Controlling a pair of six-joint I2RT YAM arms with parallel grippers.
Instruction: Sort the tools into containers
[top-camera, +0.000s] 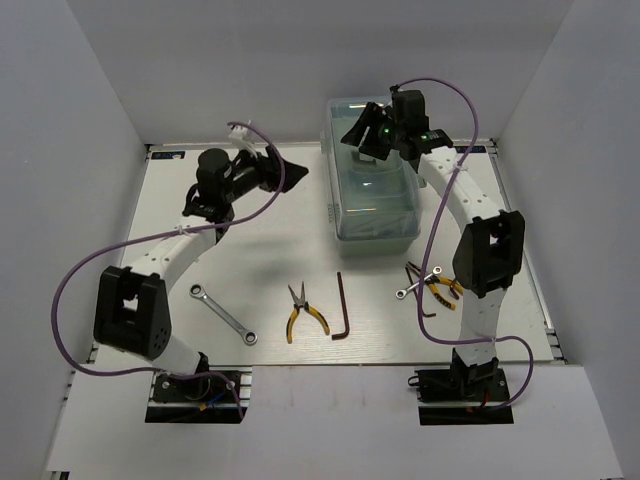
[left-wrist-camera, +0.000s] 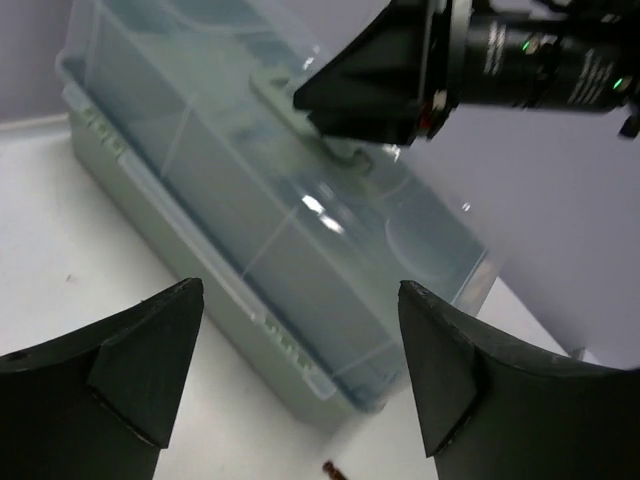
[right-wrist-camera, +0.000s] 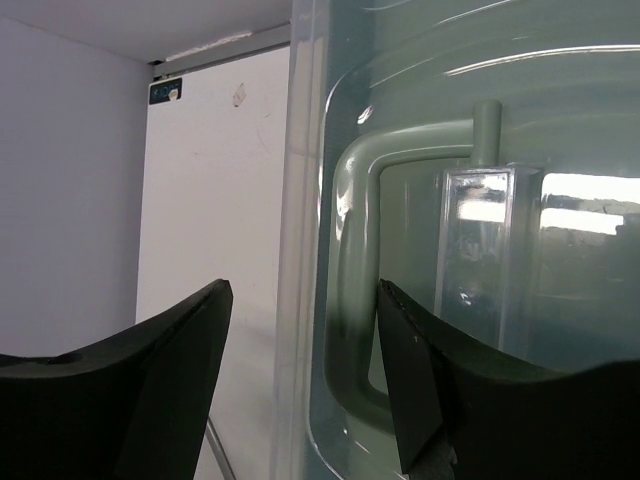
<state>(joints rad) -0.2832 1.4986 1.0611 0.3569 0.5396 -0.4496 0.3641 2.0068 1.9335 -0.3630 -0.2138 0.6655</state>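
The pale mint-green toolbox (top-camera: 372, 195) with a translucent lid stands shut at the back of the table. My right gripper (top-camera: 364, 138) hovers over its far end, open; in the right wrist view its jaws (right-wrist-camera: 303, 345) straddle the lid's left edge and one side of the green handle (right-wrist-camera: 352, 290), gripping nothing. My left gripper (top-camera: 292, 172) hangs open left of the toolbox (left-wrist-camera: 250, 220), empty (left-wrist-camera: 298, 300). On the table lie a silver wrench (top-camera: 225, 315), yellow-handled pliers (top-camera: 303, 312) and a dark hex key (top-camera: 342, 305). A second wrench (top-camera: 413, 286), pliers (top-camera: 443, 288) and hex key (top-camera: 420, 296) lie by the right arm.
White walls close in the table on the left, back and right. The right arm's black wrist (left-wrist-camera: 520, 60) reaches over the toolbox in the left wrist view. A hex key's tip (left-wrist-camera: 332, 468) shows at that view's bottom edge.
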